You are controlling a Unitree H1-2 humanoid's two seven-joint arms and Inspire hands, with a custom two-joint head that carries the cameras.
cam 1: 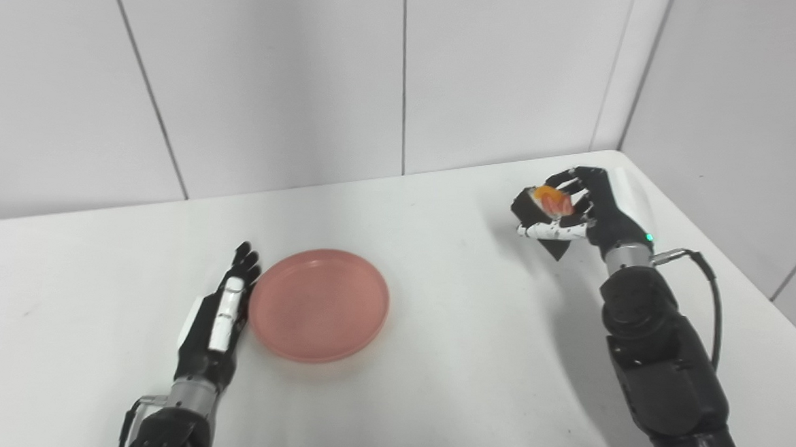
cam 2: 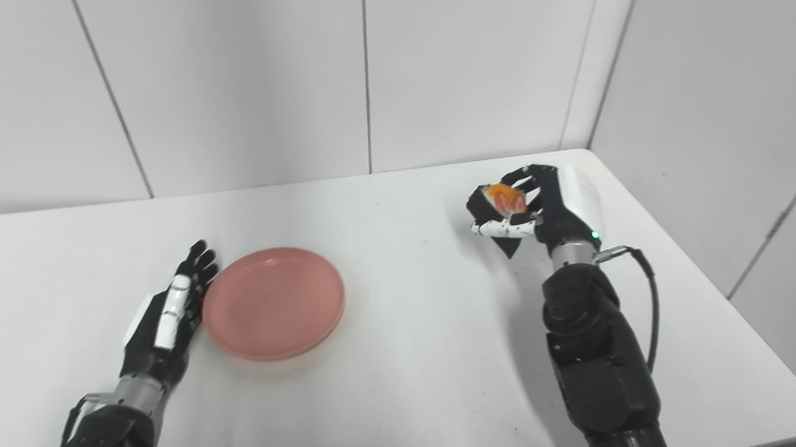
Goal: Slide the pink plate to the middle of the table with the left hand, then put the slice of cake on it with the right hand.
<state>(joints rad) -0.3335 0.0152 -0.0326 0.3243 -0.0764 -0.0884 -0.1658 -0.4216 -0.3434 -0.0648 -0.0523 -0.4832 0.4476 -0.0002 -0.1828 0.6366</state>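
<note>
Above table, cake slice (cam 1: 553,202) in right hand (cam 1: 579,209)

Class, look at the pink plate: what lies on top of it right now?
Nothing: the pink plate is bare. The slice of cake is in the right robot hand, off to the side; its underside is hidden.

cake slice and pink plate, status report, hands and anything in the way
Left hand open, flat against pink plate's left rim. Right hand shut on cake slice, raised at far right. Plate empty; bare table between them.
</note>
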